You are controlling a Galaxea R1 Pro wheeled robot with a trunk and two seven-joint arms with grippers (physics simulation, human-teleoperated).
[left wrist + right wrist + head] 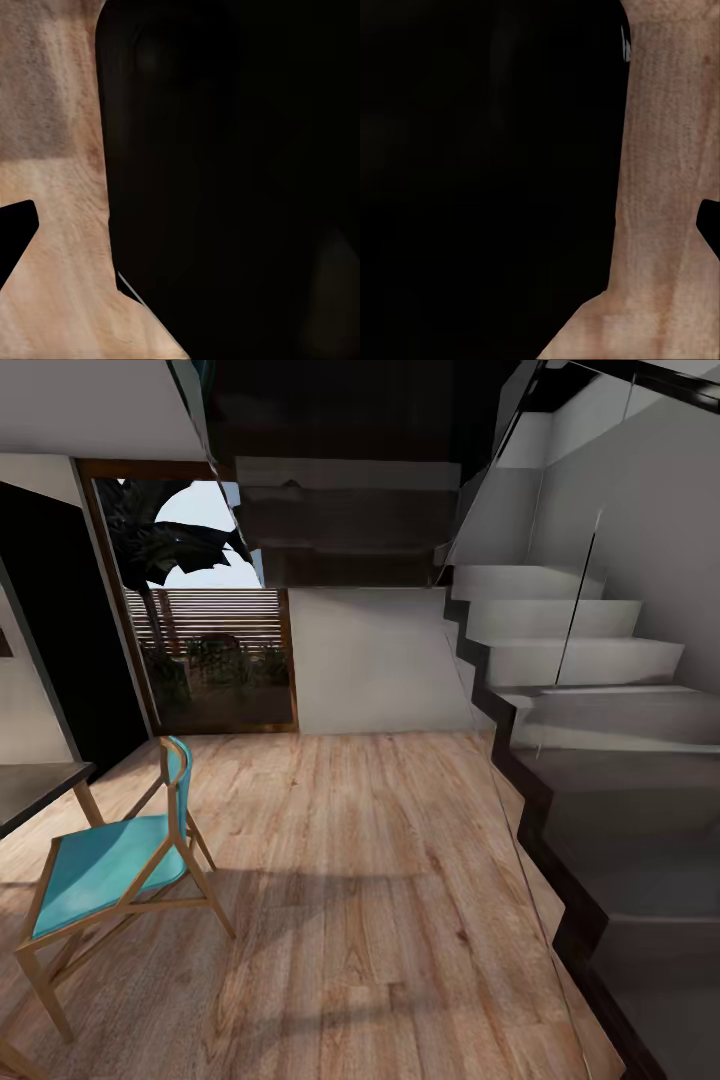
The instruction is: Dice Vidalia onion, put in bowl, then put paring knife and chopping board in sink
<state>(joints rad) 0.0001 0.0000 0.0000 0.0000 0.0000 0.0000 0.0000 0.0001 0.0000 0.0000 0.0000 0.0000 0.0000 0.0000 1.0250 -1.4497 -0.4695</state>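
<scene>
Wooden plank floor [380, 880] ran right up under the camera, with a teal chair [110, 870] on a wood frame standing beside a dark table's corner [40, 785]. Grey stairs [580, 660] climbed behind a glass panel [540, 610]. Both wrist cams were mostly black, so couldn't tell either claw's state. Onion, sink, board: nowhere around, can't place them.
</scene>
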